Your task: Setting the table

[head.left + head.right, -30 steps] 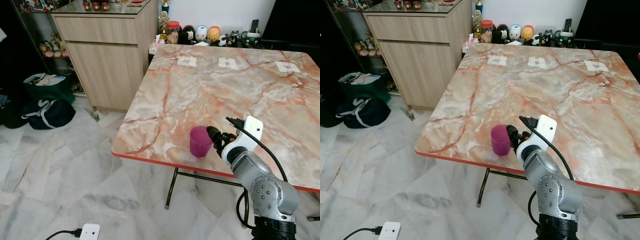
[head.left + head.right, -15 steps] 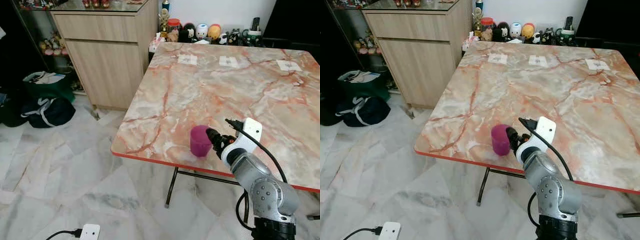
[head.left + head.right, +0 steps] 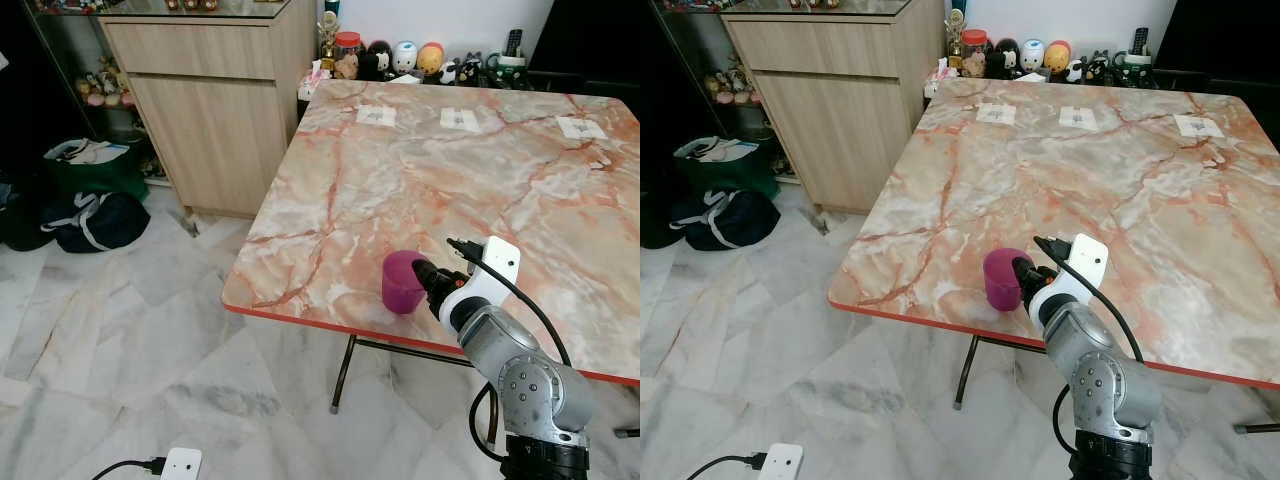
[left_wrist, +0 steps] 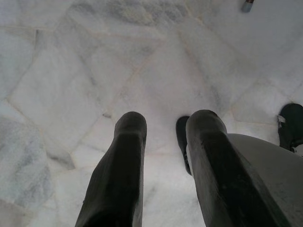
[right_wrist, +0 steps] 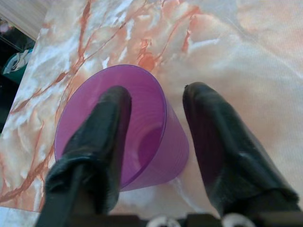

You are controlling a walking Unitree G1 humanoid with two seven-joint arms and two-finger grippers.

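A purple plastic cup [image 3: 403, 282] stands upright near the front edge of the marble table [image 3: 420, 170]. My right gripper [image 3: 424, 275] reaches it from the right at rim height. In the right wrist view the right gripper [image 5: 158, 92] is open and straddles the wall of the cup [image 5: 156, 156]: one finger is inside the cup and the other outside, with a gap to the wall. My left gripper [image 4: 167, 118] hangs open over the white marble floor, holding nothing.
Three white paper squares [image 3: 375, 115] lie along the table's far side, with figurines and jars [image 3: 400, 62] behind them. A wooden cabinet [image 3: 210, 110] stands to the left, with bags [image 3: 90, 215] on the floor beside it. The white camera housing on my left wrist shows above the floor.
The head camera has shifted slightly. The right gripper stays at the cup, sitting a little lower against its rim; the cup has barely moved.
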